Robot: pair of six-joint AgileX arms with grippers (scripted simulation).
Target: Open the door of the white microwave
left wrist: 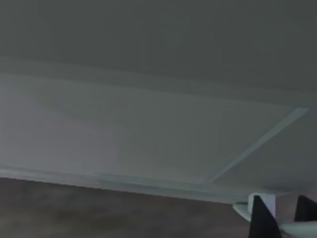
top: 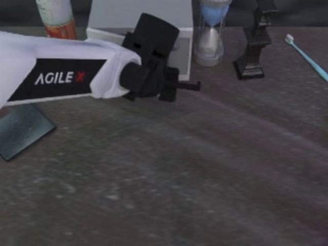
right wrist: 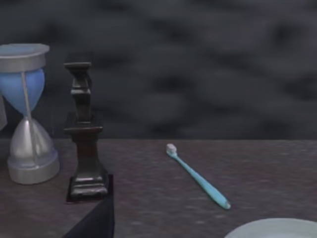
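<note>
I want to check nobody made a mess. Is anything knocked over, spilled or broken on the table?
Nothing stands out. The hourglass and the dark statue stand upright beside the white microwave, and the toothbrush lies flat on the table. The left gripper is at the microwave's front, by the door.

You see the boxy white microwave (top: 141,13) at the table's far edge, left of centre. Its white-framed door with a grey window (left wrist: 148,129) fills the left wrist view, with the pale handle bar (left wrist: 267,213) at one corner.

- The white microwave (top: 141,13) is pale grey-white.
- The hourglass (right wrist: 27,114) is blue and silver.
- The toothbrush (right wrist: 198,177) is light blue.
- The statuette (right wrist: 84,134) is dark brown.
</note>
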